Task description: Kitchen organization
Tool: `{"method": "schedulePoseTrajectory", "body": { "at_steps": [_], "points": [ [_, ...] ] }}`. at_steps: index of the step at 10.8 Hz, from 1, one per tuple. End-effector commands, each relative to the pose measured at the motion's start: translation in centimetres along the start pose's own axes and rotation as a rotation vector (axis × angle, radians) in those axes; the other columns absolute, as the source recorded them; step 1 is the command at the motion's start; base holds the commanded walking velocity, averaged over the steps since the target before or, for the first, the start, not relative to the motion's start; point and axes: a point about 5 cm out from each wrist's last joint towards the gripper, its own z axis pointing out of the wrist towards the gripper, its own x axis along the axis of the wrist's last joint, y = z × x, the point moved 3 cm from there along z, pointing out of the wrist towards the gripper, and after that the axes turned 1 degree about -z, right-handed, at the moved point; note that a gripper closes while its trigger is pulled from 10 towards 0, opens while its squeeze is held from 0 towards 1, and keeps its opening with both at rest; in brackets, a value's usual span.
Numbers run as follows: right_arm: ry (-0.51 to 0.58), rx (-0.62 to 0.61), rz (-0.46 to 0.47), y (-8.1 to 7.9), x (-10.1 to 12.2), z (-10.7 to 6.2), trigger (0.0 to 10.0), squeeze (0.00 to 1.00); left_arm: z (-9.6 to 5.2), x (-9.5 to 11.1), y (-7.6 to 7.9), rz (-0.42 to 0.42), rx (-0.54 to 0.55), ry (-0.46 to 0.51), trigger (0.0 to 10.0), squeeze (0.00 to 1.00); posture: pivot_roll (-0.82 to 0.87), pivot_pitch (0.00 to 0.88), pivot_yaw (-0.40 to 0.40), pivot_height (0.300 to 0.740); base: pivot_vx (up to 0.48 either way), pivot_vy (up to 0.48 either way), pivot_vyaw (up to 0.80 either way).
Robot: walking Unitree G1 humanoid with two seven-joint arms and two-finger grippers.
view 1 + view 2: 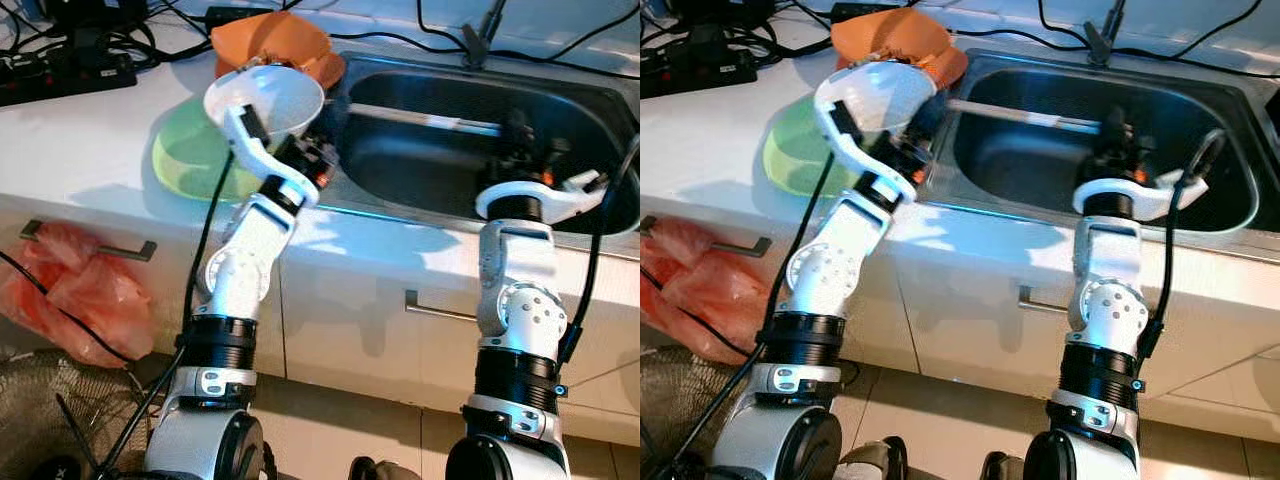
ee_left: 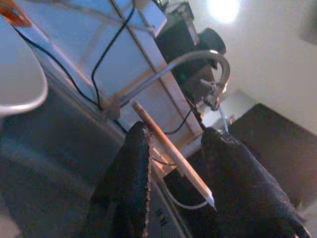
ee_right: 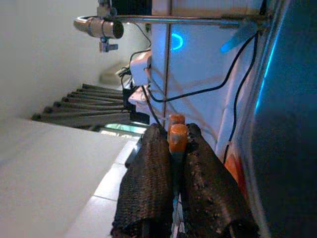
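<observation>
Robot arms: 2 silver arms are rising from the near edge of the head views, both reaching over the table (image 1: 90,150) toward the sink (image 1: 600,110).
Left gripper (image 2: 173,163): its fingers are standing apart with a thin light stick (image 2: 173,153) running between them; whether they are pinching it I cannot tell. A white bowl (image 1: 265,100) is sitting at this wrist, at the sink's left rim.
Right gripper (image 3: 173,163): it is held above the sink basin, fingers pressed together on a small orange-tipped item (image 3: 177,136); what the item is stays unclear.
Containers: a green bowl (image 1: 185,155) is lying on the table just beside the white bowl, and an orange bowl (image 1: 280,40) is resting behind them near the sink corner. Nothing can be made out inside any of them.
Above the sink: a long thin rod (image 1: 430,120) is being held in the air over the dark basin.
Step in hand: probably clearing utensils out of the sink.
Next move: likely carrying the orange-tipped item to a bowl without knocking the white bowl.
</observation>
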Motion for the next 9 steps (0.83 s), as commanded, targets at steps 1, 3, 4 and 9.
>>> {"method": "schedulePoseTrajectory", "body": {
  "at_steps": [1,3,4,9],
  "points": [
    [-0.006,0.026,0.116,-1.5,-2.2,0.7,0.0,0.0,0.1,-1.0,0.8,0.005,-0.03,-0.026,10.0,0.0,0.08,0.139,-0.021,0.74,0.0,0.0,0.0],
    [0.013,0.027,0.134,-1.6,-1.8,0.9,0.0,0.0,0.1,-1.5,0.7,0.044,-0.027,-0.059,10.0,0.0,0.08,0.137,-0.021,0.74,0.0,0.0,0.0],
    [0.024,0.033,0.124,-1.8,-1.5,1.0,0.0,0.0,0.0,-2.1,0.8,0.111,-0.034,-0.103,10.0,0.0,0.08,0.138,-0.022,0.74,0.0,0.0,0.0],
    [0.035,0.097,-0.232,-2.9,-0.6,1.5,10.0,0.0,0.1,-2.6,0.5,0.585,0.01,-0.226,10.0,0.0,0.09,0.149,-0.029,0.74,0.0,0.0,0.0]
  ]
}}
